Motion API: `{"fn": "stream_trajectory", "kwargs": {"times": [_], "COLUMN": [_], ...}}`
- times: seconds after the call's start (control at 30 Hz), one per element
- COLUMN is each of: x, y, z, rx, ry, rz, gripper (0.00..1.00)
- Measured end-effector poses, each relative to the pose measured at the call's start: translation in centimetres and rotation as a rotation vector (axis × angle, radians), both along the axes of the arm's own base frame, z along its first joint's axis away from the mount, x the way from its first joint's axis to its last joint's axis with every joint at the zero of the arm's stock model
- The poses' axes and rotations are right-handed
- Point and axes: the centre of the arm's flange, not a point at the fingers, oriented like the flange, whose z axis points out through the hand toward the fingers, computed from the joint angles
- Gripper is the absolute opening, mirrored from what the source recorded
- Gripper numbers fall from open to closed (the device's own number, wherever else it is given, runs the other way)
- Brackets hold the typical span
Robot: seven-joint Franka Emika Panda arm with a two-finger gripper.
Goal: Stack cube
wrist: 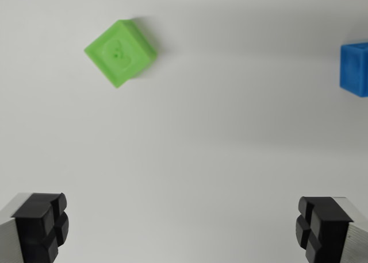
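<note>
A green cube (121,53) lies on the white surface in the upper left of the wrist view, turned about 45 degrees. A blue cube (355,68) sits at the wrist view's right edge, partly cut off by the frame. My gripper (181,228) is open wide, its black fingertips (40,225) showing at the bottom corners with nothing between them. Both cubes rest apart from the fingers, well above them in the picture.
A plain white tabletop (190,154) fills the view. Soft shadows fall beside each cube.
</note>
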Motion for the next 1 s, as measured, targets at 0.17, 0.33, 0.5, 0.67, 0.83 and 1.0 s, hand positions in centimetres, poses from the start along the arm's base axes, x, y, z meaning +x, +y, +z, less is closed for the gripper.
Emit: {"fn": "stream_trajectory", "kwargs": {"times": [0.17, 0.33, 0.5, 0.67, 0.83, 1.0], "x": [0.0, 0.0, 0.0, 0.1, 0.2, 0.2], "y": [0.0, 0.0, 0.0, 0.2, 0.6, 1.2], "z": [0.0, 0.0, -0.1, -0.5, -1.2, -2.1], "rx": [0.000, 0.000, 0.000, 0.001, 0.002, 0.002], "ry": [0.000, 0.000, 0.001, 0.000, -0.003, -0.006], "rz": [0.000, 0.000, 0.003, 0.020, 0.047, 0.086], "gripper": [1.00, 1.00, 1.00, 1.00, 1.00, 1.00]}}
